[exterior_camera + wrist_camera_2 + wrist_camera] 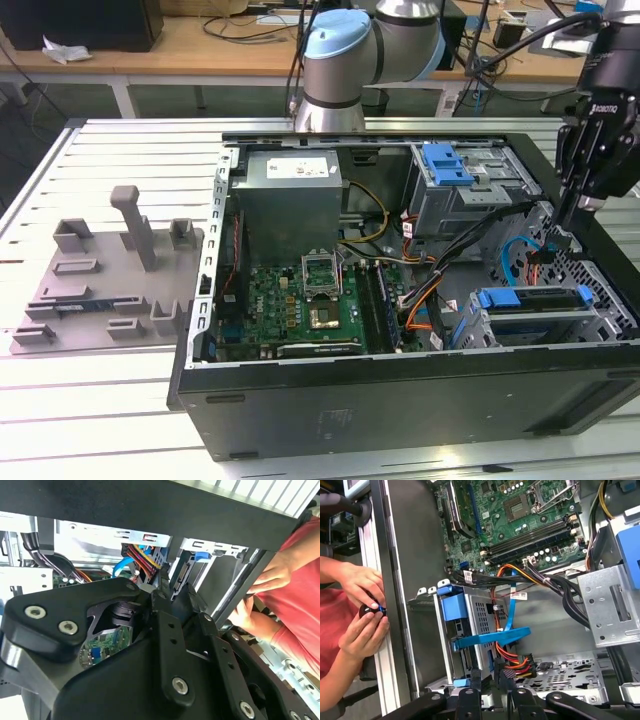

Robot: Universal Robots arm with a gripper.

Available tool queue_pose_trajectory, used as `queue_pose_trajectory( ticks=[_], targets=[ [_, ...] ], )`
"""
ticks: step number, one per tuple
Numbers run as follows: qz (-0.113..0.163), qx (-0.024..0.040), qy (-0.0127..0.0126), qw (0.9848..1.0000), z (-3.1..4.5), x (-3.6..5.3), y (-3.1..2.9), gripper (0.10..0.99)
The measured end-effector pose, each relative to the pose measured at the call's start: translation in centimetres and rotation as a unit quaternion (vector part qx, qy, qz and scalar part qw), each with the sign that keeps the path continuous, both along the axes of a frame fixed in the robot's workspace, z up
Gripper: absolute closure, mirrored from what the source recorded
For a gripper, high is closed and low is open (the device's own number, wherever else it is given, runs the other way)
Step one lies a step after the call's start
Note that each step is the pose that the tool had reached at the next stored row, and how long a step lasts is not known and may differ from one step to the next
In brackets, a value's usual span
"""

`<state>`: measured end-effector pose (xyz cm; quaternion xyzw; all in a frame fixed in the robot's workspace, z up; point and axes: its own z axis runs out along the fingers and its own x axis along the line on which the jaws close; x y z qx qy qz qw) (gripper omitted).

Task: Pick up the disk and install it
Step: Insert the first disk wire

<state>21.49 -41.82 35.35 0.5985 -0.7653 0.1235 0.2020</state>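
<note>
In the exterior view the gripper [575,208] hangs at the computer case's [400,400] 3 o'clock edge. It is above the drive cage [560,325] at 4 o'clock, where the disk [505,298] seems seated on its blue rails. Whether the gripper holds anything, I cannot tell.

Arm [372,45] w/ tool [578,205] nose-down, exterior view's far right.

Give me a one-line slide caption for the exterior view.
Robot arm's gripper hovers over the drive-bay end of an open computer case lying on a slatted metal table, motherboard exposed.
</note>
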Motion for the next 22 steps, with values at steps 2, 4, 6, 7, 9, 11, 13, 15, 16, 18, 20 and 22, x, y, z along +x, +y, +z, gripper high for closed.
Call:
queue_pose_trajectory(
  ticks=[2, 4, 6, 7, 9, 11, 13, 15, 16, 18, 20, 22],
  targets=[
    [0.0, -0.0001, 0.0, 1.0, -0.14, 0.0, 0.01, 0.792],
    [0.0, -0.0002, 0.0, 1.0, -0.29, -0.01, 0.04, 0.792],
    [0.0, -0.0003, 0.0, 1.0, -0.42, 0.0, 0.05, 0.792],
    [0.0, -0.0003, 0.0, 1.0, -0.5, 0.0, 0.05, 0.792],
    [0.0, -0.0004, 0.0, 1.0, -0.65, 0.0, 0.05, 0.792],
    [0.0, -0.0007, 0.0, 1.0, -0.78, 0.0, 0.07, 0.792],
    [0.0, -0.0022, 0.0, 1.0, -0.95, 0.0, 0.22, 0.792],
    [-0.001, -0.0037, 0.0001, 1.0, -1.05, 0.0, 0.38, 0.792],
    [-0.001, -0.0046, 0.0, 1.0, -1.1, 0.0, 0.48, 0.792],
    [-0.002, -0.006, 0.0001, 1.0, -1.23, -0.01, 0.61, 0.792],
    [-0.003, -0.0064, 0.0001, 1.0, -1.34, -0.01, 0.63, 0.792],
    [-0.004, -0.0064, 0.0001, 1.0, -1.46, 0.0, 0.63, 0.792]
  ],
)
